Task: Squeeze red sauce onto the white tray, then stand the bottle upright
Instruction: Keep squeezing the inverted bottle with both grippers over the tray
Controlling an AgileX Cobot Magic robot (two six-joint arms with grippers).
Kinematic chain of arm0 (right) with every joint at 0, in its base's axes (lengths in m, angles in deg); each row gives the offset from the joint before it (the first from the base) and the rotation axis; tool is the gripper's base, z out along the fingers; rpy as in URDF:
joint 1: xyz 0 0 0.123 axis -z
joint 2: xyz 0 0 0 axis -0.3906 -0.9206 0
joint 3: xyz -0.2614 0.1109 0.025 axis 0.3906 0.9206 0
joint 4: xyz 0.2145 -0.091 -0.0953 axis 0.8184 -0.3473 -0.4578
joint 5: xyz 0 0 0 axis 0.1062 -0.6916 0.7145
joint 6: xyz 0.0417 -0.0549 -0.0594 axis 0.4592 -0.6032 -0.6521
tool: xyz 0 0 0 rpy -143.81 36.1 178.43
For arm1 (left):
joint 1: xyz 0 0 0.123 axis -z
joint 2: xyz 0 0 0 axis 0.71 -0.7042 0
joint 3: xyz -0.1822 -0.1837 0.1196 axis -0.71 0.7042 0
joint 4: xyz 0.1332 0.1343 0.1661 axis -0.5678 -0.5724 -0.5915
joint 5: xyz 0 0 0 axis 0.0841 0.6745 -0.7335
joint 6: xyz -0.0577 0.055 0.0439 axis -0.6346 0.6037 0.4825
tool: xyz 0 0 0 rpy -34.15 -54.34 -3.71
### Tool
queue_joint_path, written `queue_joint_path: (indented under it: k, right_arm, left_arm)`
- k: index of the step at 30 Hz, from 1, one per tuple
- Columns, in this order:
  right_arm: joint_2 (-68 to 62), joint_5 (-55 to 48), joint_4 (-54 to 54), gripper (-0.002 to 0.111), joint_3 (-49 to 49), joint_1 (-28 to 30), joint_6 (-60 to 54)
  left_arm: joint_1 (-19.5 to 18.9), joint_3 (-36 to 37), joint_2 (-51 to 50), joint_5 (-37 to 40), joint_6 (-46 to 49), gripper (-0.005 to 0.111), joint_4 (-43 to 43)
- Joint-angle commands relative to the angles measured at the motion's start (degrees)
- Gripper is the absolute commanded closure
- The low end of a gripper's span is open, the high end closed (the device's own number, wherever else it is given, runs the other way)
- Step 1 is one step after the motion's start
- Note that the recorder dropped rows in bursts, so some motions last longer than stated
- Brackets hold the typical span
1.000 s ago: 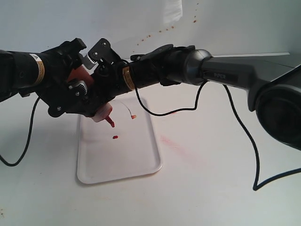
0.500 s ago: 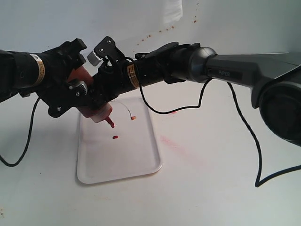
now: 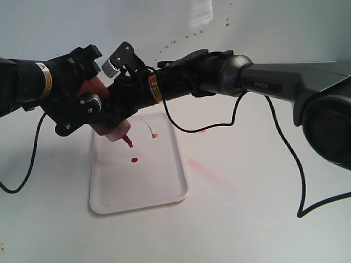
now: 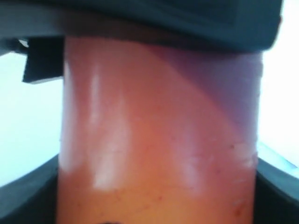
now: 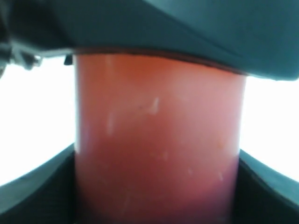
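Since a second ago my right gripper [image 3: 116, 96] has slid in and clamped the bottle [image 3: 117, 131] beside my left gripper [image 3: 82, 107], which grips it too. The bottle hangs tilted over the tray's [image 3: 164, 186] far end, its nozzle [image 3: 128, 142] pointing to 5 o'clock. One blob of sauce [image 3: 134, 160] lies just beyond, so I judge it best to squeeze gently with the right, hold steady with the left and keep the tip inside the rim.

The left arm [image 3: 22, 82] is a thick black cylinder with a yellow label band [image 3: 44, 76] and a thin black cable [image 3: 30, 164]. The right arm [image 3: 285, 85] is dark grey, with white "PIPER" lettering [image 3: 262, 85], a yellow sticker [image 3: 153, 87] and a long black cord [image 3: 282, 148]. The black left tool [image 3: 88, 107] and right tool [image 3: 123, 90] each carry a silver toothed wheel [image 3: 112, 64].
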Motion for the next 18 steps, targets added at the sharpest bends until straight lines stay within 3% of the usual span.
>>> queue_joint_path:
  k: [1, 3, 5, 8, 10, 12, 18]
  right_arm:
    - [0.8, 2.3, -0.1, 0.108, -0.3, 0.0, -4.1]
    - [0.8, 1.4, -0.1, 0.104, -0.3, 0.0, -4.1]
    - [0.8, 0.7, -0.1, 0.092, -0.3, 0.0, -4.1]
    - [0.8, 0.7, -0.1, 0.057, -0.3, 0.0, -4.1]
    - [0.8, 0.7, -0.1, 0.026, -0.3, 0.0, -4.1]
    - [0.8, 0.7, -0.1, 0.006, -0.3, 0.0, -3.6]
    - [0.8, 0.9, -0.1, 0.005, -0.3, 0.1, -2.2]
  left_arm:
    - [0.3, -0.5, 1.0, 3.0, -0.2, 0.107, -5.5]
    - [0.3, -0.5, 1.0, 4.3, -0.2, 0.107, -5.5]
    - [0.3, -0.5, 1.0, 4.9, -0.2, 0.107, -5.5]
    - [0.3, -0.5, 1.0, 4.9, -0.2, 0.107, -5.5]
    - [0.3, -0.5, 1.0, 4.9, -0.2, 0.107, -5.5]
    - [0.3, -0.5, 1.0, 5.1, -0.2, 0.107, -5.5]
    - [0.3, -0.5, 1.4, 6.0, -0.2, 0.107, -5.5]
